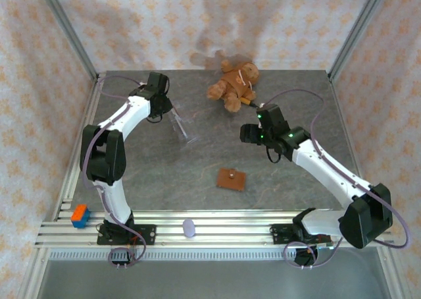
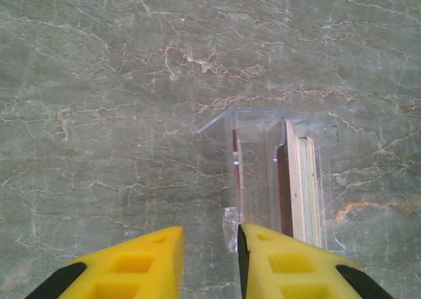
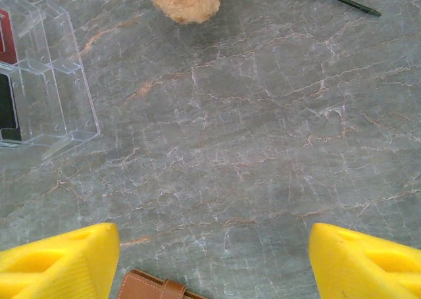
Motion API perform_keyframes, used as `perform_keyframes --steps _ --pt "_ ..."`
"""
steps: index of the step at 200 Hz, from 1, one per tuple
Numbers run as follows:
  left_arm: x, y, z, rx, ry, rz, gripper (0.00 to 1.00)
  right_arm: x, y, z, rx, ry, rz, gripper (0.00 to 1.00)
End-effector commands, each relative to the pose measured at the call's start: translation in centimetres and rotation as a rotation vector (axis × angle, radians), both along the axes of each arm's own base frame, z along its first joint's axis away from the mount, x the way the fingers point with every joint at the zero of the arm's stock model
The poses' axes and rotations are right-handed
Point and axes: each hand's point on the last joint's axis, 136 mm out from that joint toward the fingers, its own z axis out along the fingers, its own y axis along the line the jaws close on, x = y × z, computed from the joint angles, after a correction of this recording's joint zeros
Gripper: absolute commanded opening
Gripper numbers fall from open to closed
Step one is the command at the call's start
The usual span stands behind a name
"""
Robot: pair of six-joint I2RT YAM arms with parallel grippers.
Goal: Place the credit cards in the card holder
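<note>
Left wrist view: cards (image 2: 304, 187) stand in the clear holder (image 2: 263, 174), which sits a little left of the middle on the desk (image 2: 99, 114). I think the job is mostly done, but the wallet (image 3: 158, 289) may hide more. The left tool (image 2: 210, 230) is narrow and empty, just beside the holder. The right tool (image 3: 212, 230) is wide and empty, near the wallet.

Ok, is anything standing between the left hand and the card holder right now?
Nothing visible does. The left hand hangs open just short of the clear card holder, with only bare table between them. The holder's near corner lies right by one finger, and cards stand in one slot.
</note>
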Motion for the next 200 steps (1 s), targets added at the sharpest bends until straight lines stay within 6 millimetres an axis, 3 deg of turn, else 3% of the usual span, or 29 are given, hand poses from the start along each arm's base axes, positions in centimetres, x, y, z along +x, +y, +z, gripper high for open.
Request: perform_keyframes --steps 1,60,67,99,108,120,141,154,200 --pt "0.6 -0.6 2.1 -0.027 -0.044 -0.011 0.31 -0.3 0.2 0.7 0.02 -0.005 0.009 0.76" --pt "1.6 0.3 1.4 0.026 -0.062 0.012 0.29 -0.6 0.3 0.3 0.011 0.01 0.023 0.76" --pt "1.9 0.1 -0.2 0.026 -0.032 0.003 0.26 -0.6 0.2 0.4 0.008 0.008 0.022 0.76" --pt "2.3 -0.2 -1.2 0.024 -0.018 -0.023 0.21 -0.7 0.1 0.8 0.007 0.005 0.022 0.74" --pt "2.5 -0.5 -1.3 0.022 -0.03 -0.041 0.19 -0.8 0.2 0.9 0.012 0.004 0.032 0.69" --pt "2.9 -0.8 -1.2 0.019 -0.043 -0.076 0.06 -0.9 0.2 1.1 0.016 -0.003 0.03 0.67" --pt "3.6 -1.7 -1.0 0.002 -0.053 -0.134 0.06 -0.9 0.4 1.5 0.03 -0.009 0.039 0.62" --pt "4.3 -2.5 -0.7 -0.01 -0.07 -0.192 0.01 -0.9 0.6 1.8 0.04 -0.01 0.047 0.62" --pt "4.6 -4.7 -0.7 -0.005 -0.048 -0.356 0.03 -0.8 1.1 1.3 0.049 0.011 0.057 0.62"
